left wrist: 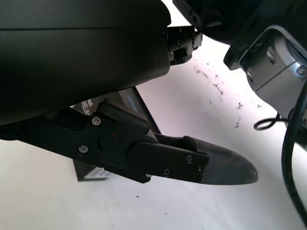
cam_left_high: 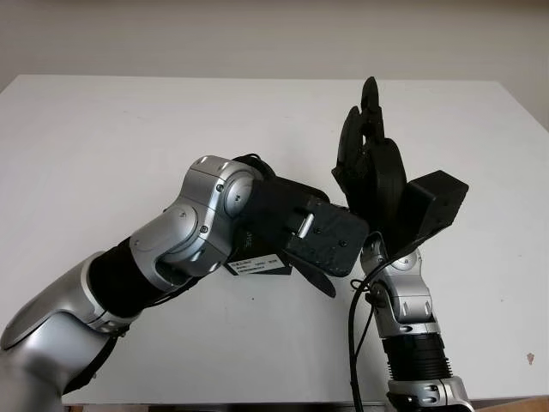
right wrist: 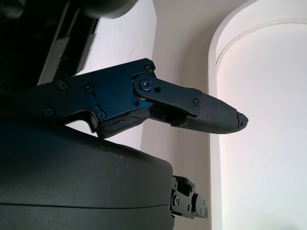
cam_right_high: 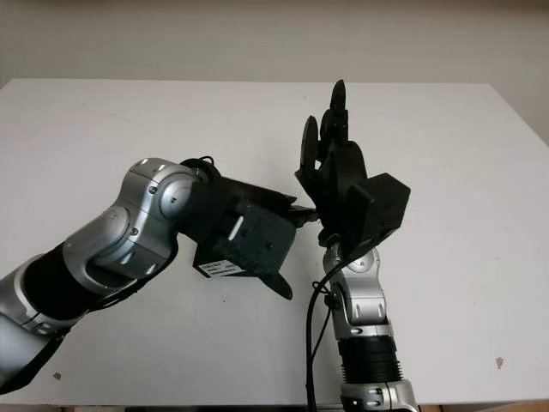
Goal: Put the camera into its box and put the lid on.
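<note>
The left hand (cam_left_high: 322, 236) covers a black box (cam_right_high: 225, 263) mid-bench (cam_left_high: 103, 146), its grip unclear; the right hand (cam_right_high: 330, 146), raised beside it, holds nothing; the lid's state cannot be told.

Laboratory-style test setting: a plain white table (cam_left_high: 129, 129) against a bare pale wall (cam_left_high: 257, 34), with no household furnishings.

Matt black plastic and brushed metal over a smooth white table (cam_left_high: 103, 137)

I'm seeing the left hand (cam_left_high: 330, 236) showing matt black shell, its arm joints gleaming silver; the box (cam_right_high: 225, 262) is looking like dark card with a paper label.
</note>
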`<state>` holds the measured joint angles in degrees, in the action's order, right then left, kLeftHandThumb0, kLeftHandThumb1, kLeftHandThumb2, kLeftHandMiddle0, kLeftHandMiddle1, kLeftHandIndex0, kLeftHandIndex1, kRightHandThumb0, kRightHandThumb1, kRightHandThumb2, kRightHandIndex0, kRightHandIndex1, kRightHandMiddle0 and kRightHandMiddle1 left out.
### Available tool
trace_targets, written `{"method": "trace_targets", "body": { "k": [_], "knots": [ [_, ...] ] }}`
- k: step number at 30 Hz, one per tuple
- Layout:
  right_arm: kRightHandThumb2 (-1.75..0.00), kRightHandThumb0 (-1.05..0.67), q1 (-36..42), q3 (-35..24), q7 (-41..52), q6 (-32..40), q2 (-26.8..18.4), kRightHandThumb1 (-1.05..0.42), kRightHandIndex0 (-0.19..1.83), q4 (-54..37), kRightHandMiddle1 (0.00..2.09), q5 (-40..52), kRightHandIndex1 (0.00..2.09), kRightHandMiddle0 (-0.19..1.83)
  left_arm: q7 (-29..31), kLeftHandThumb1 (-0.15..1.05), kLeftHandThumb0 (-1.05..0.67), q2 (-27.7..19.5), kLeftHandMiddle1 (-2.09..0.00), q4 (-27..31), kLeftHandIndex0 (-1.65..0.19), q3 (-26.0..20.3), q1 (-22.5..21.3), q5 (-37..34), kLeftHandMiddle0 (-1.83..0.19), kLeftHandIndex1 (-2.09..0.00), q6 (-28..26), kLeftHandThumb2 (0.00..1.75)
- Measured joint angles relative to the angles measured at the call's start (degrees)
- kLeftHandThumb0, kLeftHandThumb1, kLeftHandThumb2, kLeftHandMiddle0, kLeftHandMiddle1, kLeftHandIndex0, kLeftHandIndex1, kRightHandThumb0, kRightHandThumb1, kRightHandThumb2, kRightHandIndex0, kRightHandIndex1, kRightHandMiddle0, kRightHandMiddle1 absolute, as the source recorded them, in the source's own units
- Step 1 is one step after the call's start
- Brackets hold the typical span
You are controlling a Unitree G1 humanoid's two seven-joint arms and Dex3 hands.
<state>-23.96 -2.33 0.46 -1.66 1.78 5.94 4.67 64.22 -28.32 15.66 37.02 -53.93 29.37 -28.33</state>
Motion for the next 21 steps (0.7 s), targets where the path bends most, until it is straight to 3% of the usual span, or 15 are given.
{"method": "trace_targets", "body": {
  "k": [3, 5, 7, 8, 9, 11, 13, 15, 16, 17, 18, 20, 21],
  "knots": [
    [-0.69, -0.75, -0.28, -0.22, -0.02, -0.46, -0.11, -1.05, -0.19, -0.04, 0.00, 0.10, 0.00, -0.19, -3.98, 1.05, -0.91, -0.81, 0.00, 1.46, 0.17, -6.31, 2.14, -3.32, 0.19, -0.02, 2.95, 0.18],
    [-0.69, -0.74, -0.37, -0.39, -0.19, -0.61, -0.10, -1.05, -0.19, -0.03, 0.00, 0.09, 0.00, -0.19, -7.61, 1.04, -0.78, 0.36, -0.08, 3.05, 0.02, -11.64, 3.68, -6.01, 0.02, -0.10, 0.59, 0.10],
    [-0.69, -0.75, -0.87, -0.52, -0.24, -0.80, -0.13, -1.05, -0.19, -0.24, 0.00, 0.14, 0.00, -0.19, -16.17, 1.00, -0.63, 2.71, -0.26, 4.42, -0.22, -17.84, 7.21, -7.50, -0.32, -0.24, 0.35, 0.06],
    [-0.69, -0.75, -1.03, -0.62, -0.22, -0.79, -0.22, -1.05, -0.19, -0.19, 0.00, 0.17, 0.00, -0.19, -20.48, 0.99, -0.58, 4.43, -0.32, 5.33, -0.28, -20.32, 8.84, -8.11, -0.39, -0.31, 1.25, 0.06],
    [-0.69, -0.75, -1.03, -0.68, -0.21, -0.76, -0.24, -1.05, -0.19, 0.08, 0.00, 0.19, 0.00, -0.19, -24.27, 0.98, -0.55, 5.78, -0.50, 5.86, -0.27, -22.51, 9.99, -8.95, -0.39, -0.46, 2.93, 0.06],
    [-0.68, -0.75, -0.85, -0.53, 0.07, -0.71, -0.10, -1.05, -0.19, 1.03, 0.00, 0.31, 0.00, -0.19, -29.45, 0.99, -0.53, 6.44, -0.98, 5.87, -0.12, -25.56, 10.93, -9.97, -0.19, -0.87, 7.94, 0.05],
    [-0.68, -0.75, -0.77, -0.64, 0.51, -0.73, -0.14, -1.05, -0.19, 1.79, 0.00, 0.54, 0.00, -0.19, -32.08, 0.96, -0.53, 5.65, -1.13, 4.44, -0.03, -28.14, 11.81, -11.23, -0.04, -1.01, 12.49, 0.05],
    [-0.67, -0.75, -0.78, -1.10, 0.91, -0.72, -0.28, -1.05, -0.19, 1.91, 0.00, 0.85, 0.00, -0.19, -32.34, 0.95, -0.57, 4.11, -1.01, 2.31, 0.06, -30.15, 13.22, -13.02, 0.08, -0.95, 14.50, 0.05],
    [-0.67, -0.75, -0.79, -1.46, 1.13, -0.71, -0.53, -1.05, -0.19, 1.90, 0.00, 1.09, 0.00, -0.19, -32.13, 0.94, -0.59, 3.16, -0.86, 1.13, 0.09, -31.02, 14.09, -13.93, 0.09, -0.88, 14.75, 0.05],
    [-0.67, -0.75, -0.83, -1.81, 1.45, -0.67, -0.88, -1.05, -0.19, 1.91, 0.00, 1.49, 0.00, -0.19, -31.73, 0.96, -0.64, 2.12, -0.53, 0.08, 0.11, -31.59, 14.82, -14.45, 0.06, -0.72, 14.99, 0.05],
    [-0.67, -0.76, -0.95, -2.41, 1.87, -0.57, -1.31, -1.05, -0.19, 1.93, 0.00, 2.13, 0.00, -0.19, -31.22, 0.98, -0.67, 0.80, -0.33, -1.23, 0.10, -31.87, 15.47, -14.75, 0.03, -0.59, 15.95, 0.05],
    [-0.66, -0.77, -1.75, -3.68, 2.51, 0.25, -1.81, -1.05, -0.19, 1.97, 0.00, 3.70, 0.00, -0.19, -28.59, 1.02, -0.80, -2.78, -0.11, -4.28, 0.15, -32.23, 16.08, -15.94, 0.08, -0.25, 18.08, 0.06],
    [-0.66, -0.77, -2.18, -4.23, 2.77, 0.60, -2.16, -1.05, -0.19, 1.98, 0.00, 4.53, 0.00, -0.19, -27.38, 1.03, -0.82, -4.26, -0.07, -5.61, 0.17, -32.41, 16.22, -16.48, 0.10, -0.19, 18.83, 0.05]
  ]
}}
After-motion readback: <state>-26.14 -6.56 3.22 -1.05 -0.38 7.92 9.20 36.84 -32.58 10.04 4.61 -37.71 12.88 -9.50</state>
